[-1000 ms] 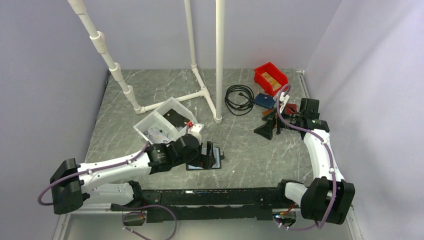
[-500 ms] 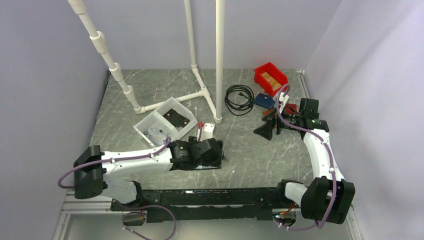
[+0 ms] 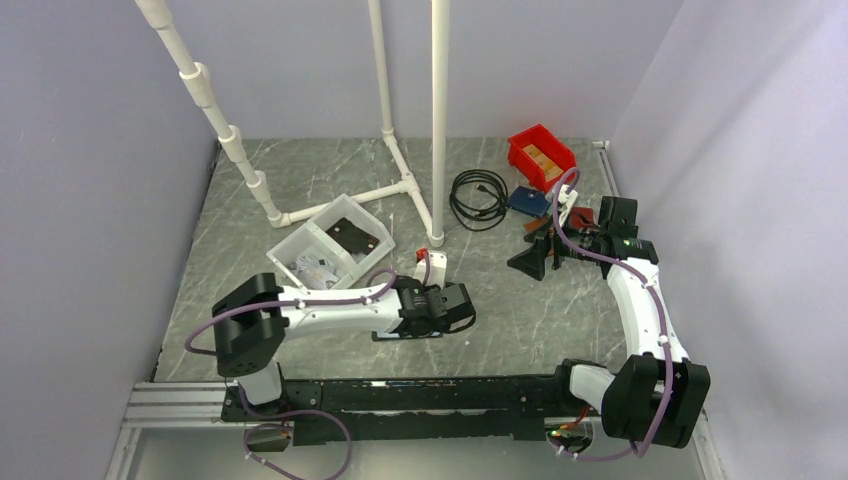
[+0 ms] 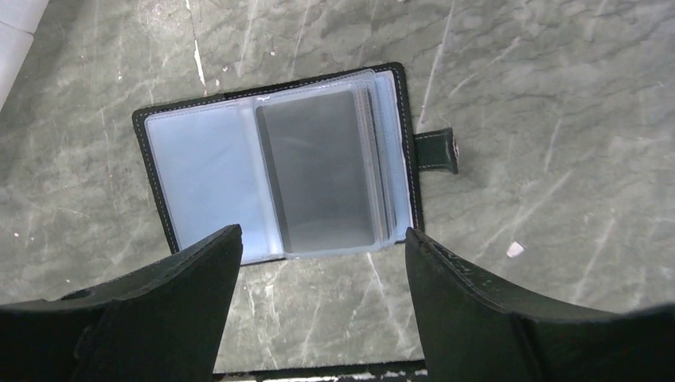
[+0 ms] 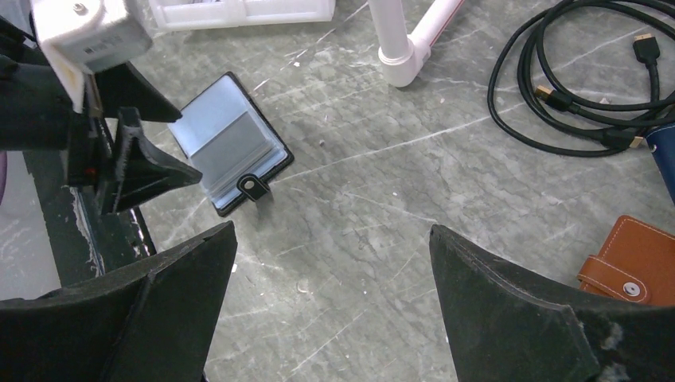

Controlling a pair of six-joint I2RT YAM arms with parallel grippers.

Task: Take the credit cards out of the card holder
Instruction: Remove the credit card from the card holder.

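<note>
The black card holder lies open and flat on the table, with a pale blue window on its left panel. A greyish credit card sits in the clear sleeves of its right panel, and a strap tab sticks out to the right. My left gripper hovers at the holder's near edge, open, with nothing between its fingers. In the top view the left gripper covers most of the card holder. The right gripper is open over bare table at the far right, and its view shows the card holder too.
A brown wallet and a coiled black cable lie near the right gripper. A red bin stands at the back right, a white box behind the left arm, and a white pipe frame mid-table.
The left arm has turned its gripper and lowered it over the card holder, and its jaws have narrowed a little. The right arm has not moved.
</note>
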